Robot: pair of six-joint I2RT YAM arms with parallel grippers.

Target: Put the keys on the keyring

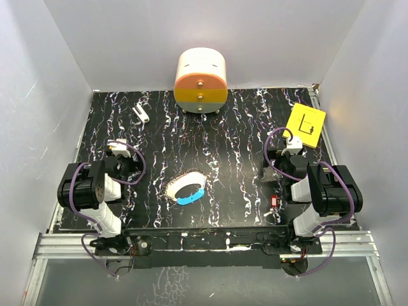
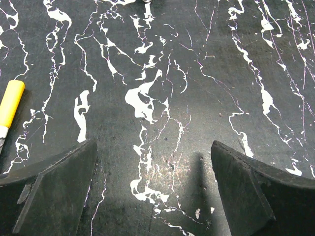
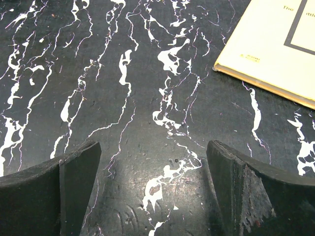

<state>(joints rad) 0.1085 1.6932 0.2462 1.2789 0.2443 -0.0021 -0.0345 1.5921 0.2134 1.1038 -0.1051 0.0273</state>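
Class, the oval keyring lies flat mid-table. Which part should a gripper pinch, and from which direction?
Pinch the smooth blue band of the keyring, descending from above, one jaw inside the loop, one outside. It lies flat, so nothing is raised for a sideways approach, and the band probably flexes less than the white ribbed coil.

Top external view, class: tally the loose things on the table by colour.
Red: 1, the key
Yellow: 2, the book and the yellow-ended stick
White: 1, the clip
Blue and white: 1, the keyring
Cream and orange: 1, the chest of drawers
Total: 6
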